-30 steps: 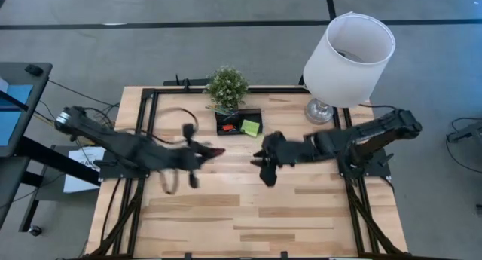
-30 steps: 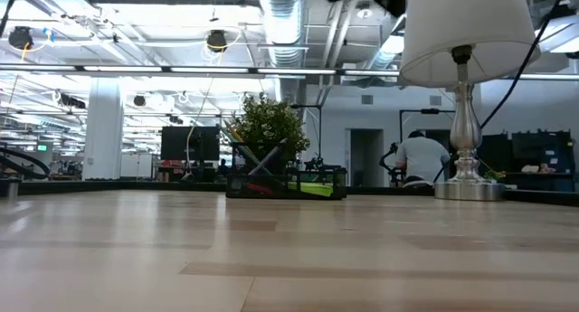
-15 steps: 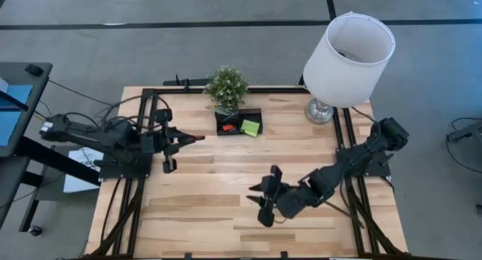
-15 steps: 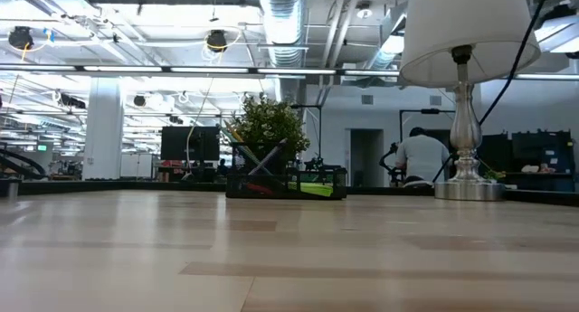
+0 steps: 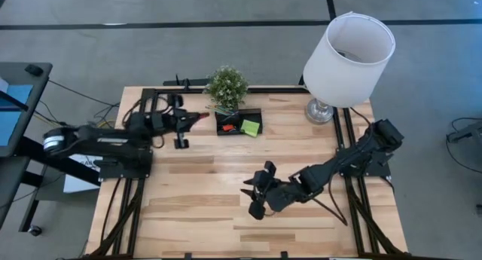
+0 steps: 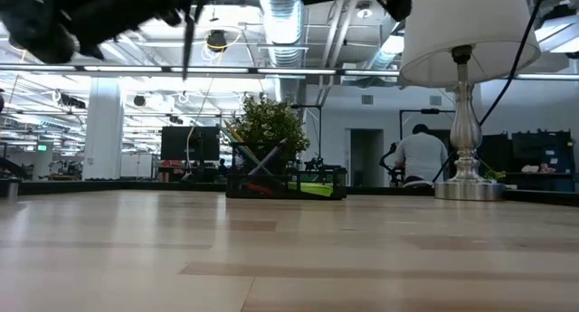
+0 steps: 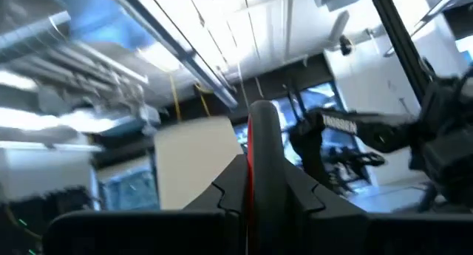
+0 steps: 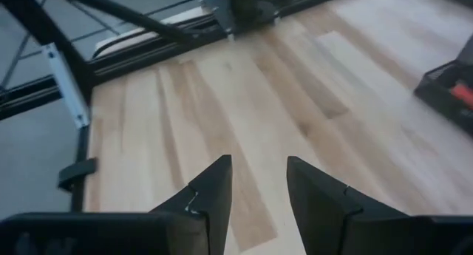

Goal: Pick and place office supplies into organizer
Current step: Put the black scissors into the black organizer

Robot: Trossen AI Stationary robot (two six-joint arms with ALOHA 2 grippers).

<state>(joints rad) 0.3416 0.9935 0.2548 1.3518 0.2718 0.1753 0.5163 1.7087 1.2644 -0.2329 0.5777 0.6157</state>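
From above, the left end effector [image 5: 197,118] is clamped on a red pen [image 5: 200,117] just beside the organizer [image 5: 239,122]. I'd line up over a slot before letting go. Its wrist cam shows the pen [image 7: 262,148] pinched between its fingers. Right end effector [image 8: 257,182] sits apart, empty, over the surface [image 8: 244,100].

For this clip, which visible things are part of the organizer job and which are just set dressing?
Job:
- organizer
- sticky notes in it
- red item in left gripper
- right gripper, empty

Bystanders:
- plant
- lamp
- person in the room behind
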